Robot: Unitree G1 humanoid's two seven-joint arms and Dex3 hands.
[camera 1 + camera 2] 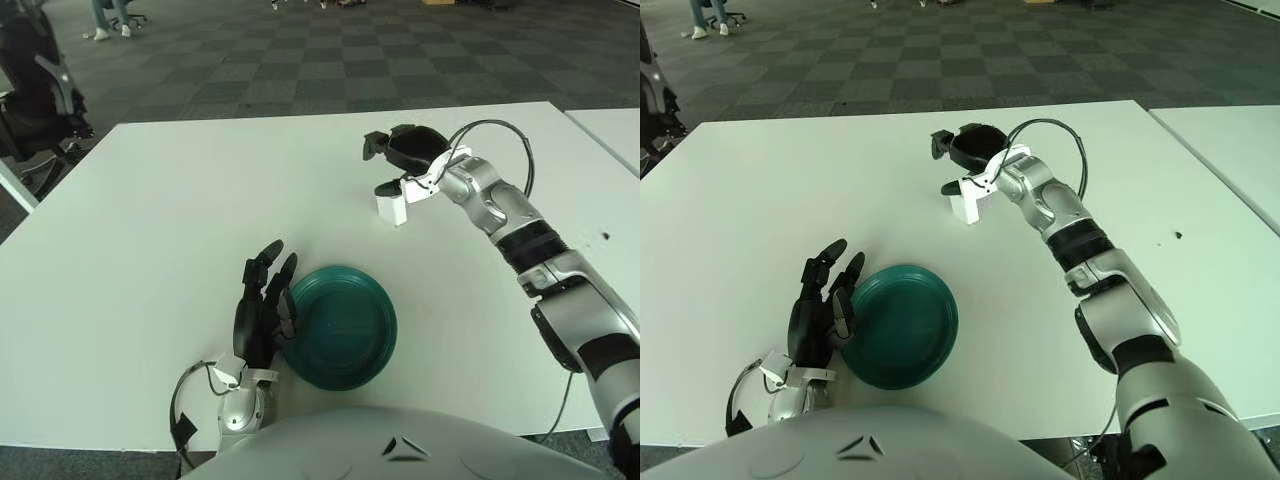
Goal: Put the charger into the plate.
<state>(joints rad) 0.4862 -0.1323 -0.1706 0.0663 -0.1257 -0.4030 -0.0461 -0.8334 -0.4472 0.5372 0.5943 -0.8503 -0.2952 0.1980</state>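
Observation:
The charger [392, 209] is a small white block standing on the white table [180, 200], right of centre. My right hand [385, 168] hovers just above and behind it, black fingers [371, 146] spread, one fingertip close to the charger's top left corner, nothing held. The teal plate [350, 330] lies near the front edge, well short of the charger. My left hand [262, 305] shows against the plate's left rim, fingers extended upward and holding nothing.
A black office chair [35, 100] stands off the table's far left corner. A second white table [610, 125] adjoins on the right. A black cable [505, 135] loops above my right forearm. A small dark speck [605, 237] marks the table at right.

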